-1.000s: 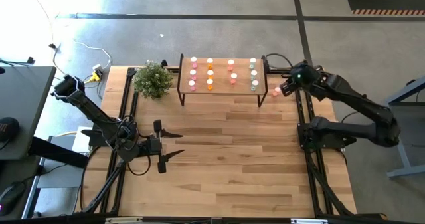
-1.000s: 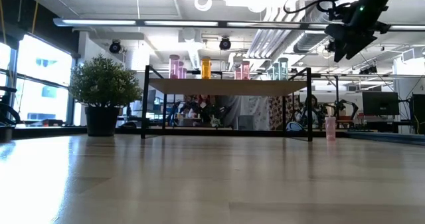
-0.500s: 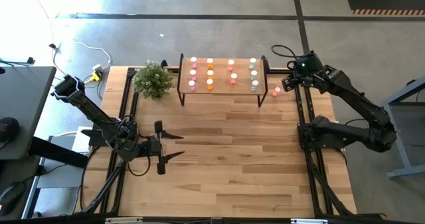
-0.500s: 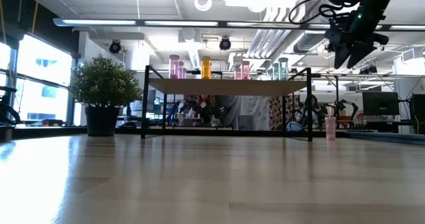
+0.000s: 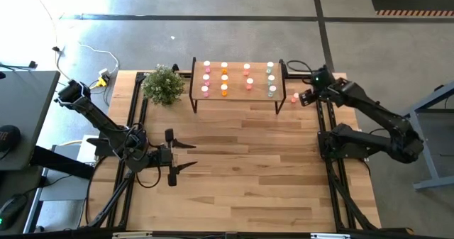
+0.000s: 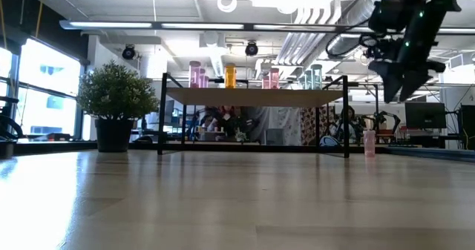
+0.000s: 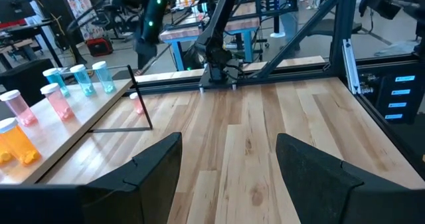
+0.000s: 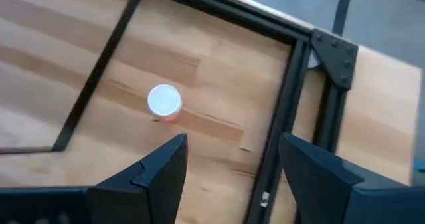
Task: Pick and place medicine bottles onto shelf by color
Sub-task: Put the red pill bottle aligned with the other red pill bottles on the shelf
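The small wood shelf (image 5: 237, 98) on black legs stands at the table's far edge. Several bottles stand on it in columns: pink (image 5: 206, 79), orange (image 5: 224, 79), red-pink (image 5: 248, 79), pale green (image 5: 270, 79). One pink bottle (image 5: 295, 97) with a white cap (image 8: 164, 100) stands alone on the table, right of the shelf (image 6: 252, 96). My right gripper (image 5: 306, 97) hangs open above and just right of that bottle (image 6: 369, 142), touching nothing. My left gripper (image 5: 186, 155) waits open over the table's left part.
A potted plant (image 5: 164, 84) stands left of the shelf. Black frame rails (image 5: 323, 125) run along the table's right side near the lone bottle. Bare planks (image 5: 248, 168) stretch from the shelf to the near edge.
My right gripper has swung a little toward the far edge and then come down toward the lone pink bottle, staying open. The bottles and the left arm have kept still.
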You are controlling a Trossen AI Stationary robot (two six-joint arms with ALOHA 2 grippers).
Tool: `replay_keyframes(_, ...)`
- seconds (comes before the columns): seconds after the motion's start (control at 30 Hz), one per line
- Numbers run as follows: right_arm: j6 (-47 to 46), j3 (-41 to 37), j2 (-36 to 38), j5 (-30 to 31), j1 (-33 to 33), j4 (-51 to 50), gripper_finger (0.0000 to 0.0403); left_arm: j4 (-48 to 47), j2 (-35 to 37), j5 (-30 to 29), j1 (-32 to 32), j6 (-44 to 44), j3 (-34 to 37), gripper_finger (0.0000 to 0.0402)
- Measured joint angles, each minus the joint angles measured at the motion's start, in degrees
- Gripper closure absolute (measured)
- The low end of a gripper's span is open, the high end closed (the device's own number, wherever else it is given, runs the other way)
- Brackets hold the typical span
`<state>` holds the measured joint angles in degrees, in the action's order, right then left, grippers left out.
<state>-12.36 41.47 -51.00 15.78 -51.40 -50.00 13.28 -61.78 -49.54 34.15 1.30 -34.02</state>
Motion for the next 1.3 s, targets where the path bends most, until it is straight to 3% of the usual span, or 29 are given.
replay_keyframes(0.2,-2.47,0.51,0.23,-4.41,-0.34,3.9,0.0174,-0.04,0.0,-0.01,0.0,0.0,-0.02,0.0167)
replay_keyframes(0.6,-18.33,0.08,0.2,-3.98,0.18,5.42,0.0174,-0.17,-0.02,1.16,0.0,0.02,-0.02,0.0167)
replay_keyframes(0.97,-29.17,-8.84,0.17,-5.84,-2.12,17.19,0.0174,-0.21,-0.02,2.69,0.0,-0.87,-0.01,0.0167)
replay_keyframes(1.3,-30.03,-15.84,0.17,-5.27,-0.32,25.72,0.0174,-0.2,-0.02,4.39,0.0,-0.87,0.0,0.0167)
